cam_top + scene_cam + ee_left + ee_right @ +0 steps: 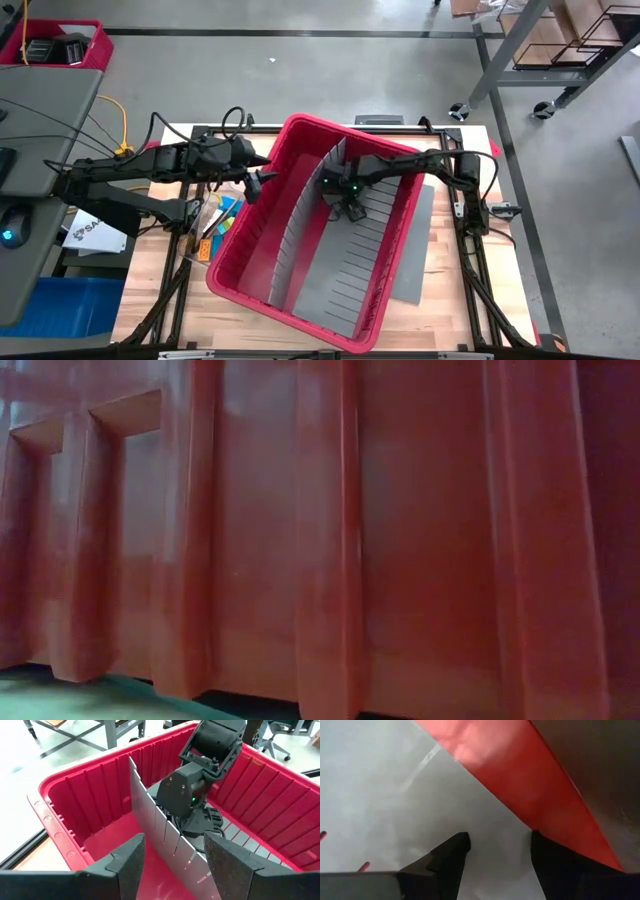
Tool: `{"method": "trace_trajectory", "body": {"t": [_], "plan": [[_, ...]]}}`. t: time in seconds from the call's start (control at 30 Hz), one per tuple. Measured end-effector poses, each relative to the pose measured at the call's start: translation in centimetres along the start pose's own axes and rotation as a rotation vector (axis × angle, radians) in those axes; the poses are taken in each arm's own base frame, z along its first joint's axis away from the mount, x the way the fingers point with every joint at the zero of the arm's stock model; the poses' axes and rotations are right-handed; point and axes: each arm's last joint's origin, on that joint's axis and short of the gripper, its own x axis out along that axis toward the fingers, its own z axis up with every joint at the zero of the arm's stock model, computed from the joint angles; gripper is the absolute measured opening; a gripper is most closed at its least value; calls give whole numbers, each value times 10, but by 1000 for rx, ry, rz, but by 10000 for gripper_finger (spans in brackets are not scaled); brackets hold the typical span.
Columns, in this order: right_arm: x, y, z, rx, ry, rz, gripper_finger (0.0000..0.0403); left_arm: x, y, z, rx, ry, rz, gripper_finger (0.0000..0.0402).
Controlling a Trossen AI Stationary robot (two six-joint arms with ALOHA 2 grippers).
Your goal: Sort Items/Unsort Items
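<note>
Red bin (250, 262) sits askew on the table (455, 310), a grey slotted divider (300, 225) running down its middle. Right gripper (346, 207) is down inside the bin, just beside the divider, over the grey floor panel (352, 270); fingers (451, 854) apart, nothing between them. Left gripper (256, 187) hangs at the bin's outer wall, at rim height; fingers (129, 860) apart, empty. Items (212, 225) lie on the table beside the bin, under the left arm; blue and yellow pieces show, the rest cannot be told.
</note>
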Motion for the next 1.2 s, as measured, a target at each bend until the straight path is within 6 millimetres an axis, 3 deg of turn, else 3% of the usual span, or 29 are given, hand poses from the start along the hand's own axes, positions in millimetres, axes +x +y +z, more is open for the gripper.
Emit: {"method": "trace_trajectory", "body": {"t": [0.2,0.27,0.33,0.4,0.5,0.6,0.67,0.8,1.0,1.1,1.2], "plan": [[4,3,0,-39,41,2,190,3,-1,0,2,8,3,200],[5,5,-1,-37,55,21,147,3,-1,-1,4,13,4,200],[5,9,0,-20,73,29,75,4,-1,-1,3,10,3,200],[-3,11,3,29,101,40,21,4,-1,0,1,3,1,200],[-23,13,4,179,169,83,17,4,-2,5,26,-45,11,200],[-64,9,12,380,123,99,4,5,1,10,54,-93,31,200],[-86,9,7,558,159,133,5,6,4,13,46,-116,45,200],[-111,8,-5,918,225,111,26,16,16,14,-64,-86,80,200],[-147,26,-33,1128,328,-58,89,45,30,13,-60,22,-39,193],[-175,35,-43,1229,260,-80,121,47,38,10,12,85,7,146],[-197,42,-47,1345,127,-90,141,39,48,19,75,95,71,47]]}}
